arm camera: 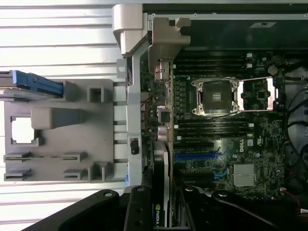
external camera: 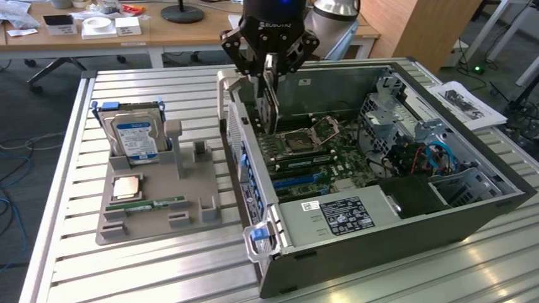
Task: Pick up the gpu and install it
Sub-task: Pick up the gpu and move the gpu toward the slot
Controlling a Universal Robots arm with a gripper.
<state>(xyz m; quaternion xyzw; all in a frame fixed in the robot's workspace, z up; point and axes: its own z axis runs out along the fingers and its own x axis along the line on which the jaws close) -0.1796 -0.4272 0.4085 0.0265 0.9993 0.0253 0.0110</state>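
Observation:
My gripper (external camera: 269, 66) is shut on the gpu (external camera: 267, 104), a thin dark card that hangs on edge from the fingers, over the open computer case (external camera: 471, 214) near its left wall. In the wrist view the gpu (arm camera: 164, 120) appears edge-on with its silvery end bracket (arm camera: 166, 36) at the far end, and the gripper (arm camera: 162, 204) clamps the end with the green logo. The card is above the motherboard (arm camera: 260, 134), beside the CPU socket (external camera: 305, 136). The blue expansion slots (external camera: 296, 180) lie below it and towards the front, apart from the card.
A grey holder tray (external camera: 143, 218) stands at the exterior view's left on the slatted table, carrying a hard drive (external camera: 135, 139), a square chip (external camera: 126, 187) and a green memory stick (external camera: 156, 204). Inside the case are a drive cage, cables (external camera: 430, 158) and a power supply (external camera: 345, 214).

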